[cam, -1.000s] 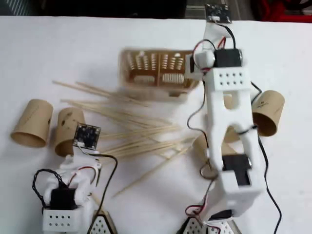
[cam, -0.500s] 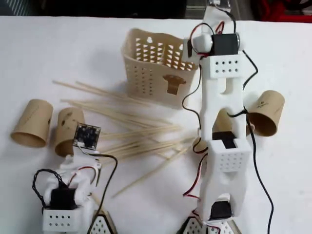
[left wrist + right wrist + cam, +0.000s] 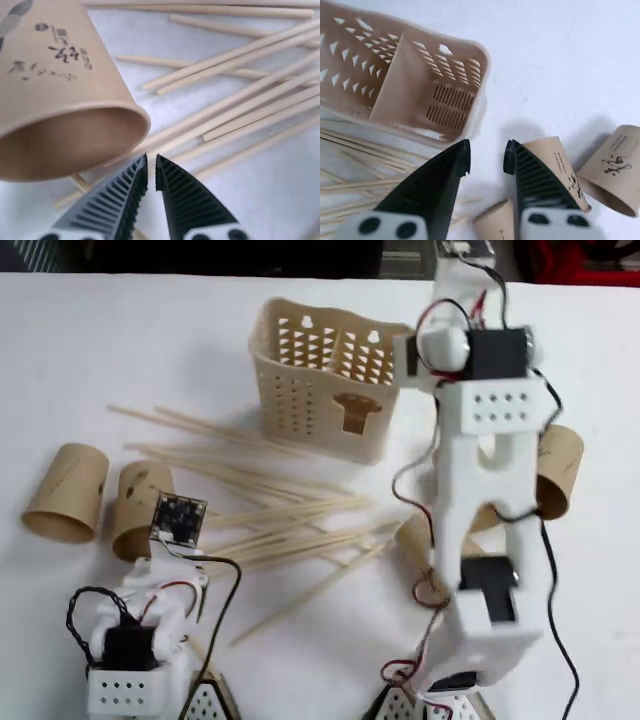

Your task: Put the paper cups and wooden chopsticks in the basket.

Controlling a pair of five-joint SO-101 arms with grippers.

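While right hand [image 3: 487, 147] hangs, jaws apart | basket [image 3: 450, 102] just beside it

Left arm [image 3: 130, 650]: folded compactly over its base, wrist pitched down. Left gripper [image 3: 151, 165]: jaws nearly together, a thin slit between, apparently gripping nothing. Right arm [image 3: 480, 500]: stretched far forward. Right gripper [image 3: 486, 155]: jaws parted, empty.

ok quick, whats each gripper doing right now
Left gripper: closed, empty, beside a brown paper cup.
Right gripper: open, empty, near the beige slotted plastic basket.
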